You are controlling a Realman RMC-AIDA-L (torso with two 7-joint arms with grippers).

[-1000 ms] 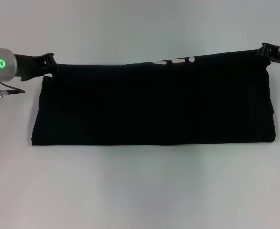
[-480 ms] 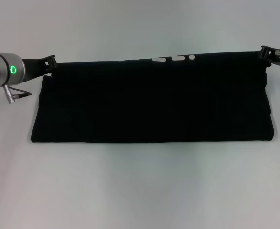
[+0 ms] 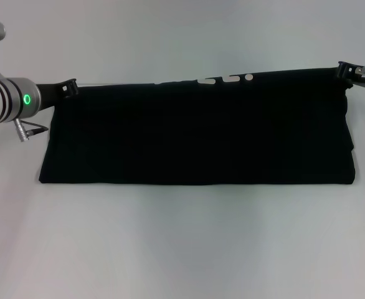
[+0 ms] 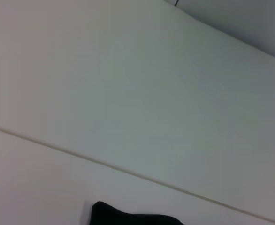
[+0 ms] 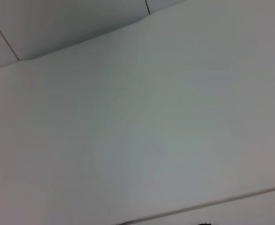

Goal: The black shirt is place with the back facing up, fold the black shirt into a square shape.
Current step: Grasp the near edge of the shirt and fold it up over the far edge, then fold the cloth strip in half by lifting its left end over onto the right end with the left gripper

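Soft black shirt (image 3: 195, 134) drawn tauter, far edge lowered slightly since a second earlier; left gripper (image 3: 67, 87) and right gripper (image 3: 344, 68) fingers pinched its corners, mid-fold.

A: How many garments lie on the surface (image 3: 182, 249)?
B: One, the black shirt (image 3: 195, 134).
A: And end effectors?
B: Two: the left end effector (image 3: 67, 87) near the far left, the right end effector (image 3: 346, 70) near the far right.
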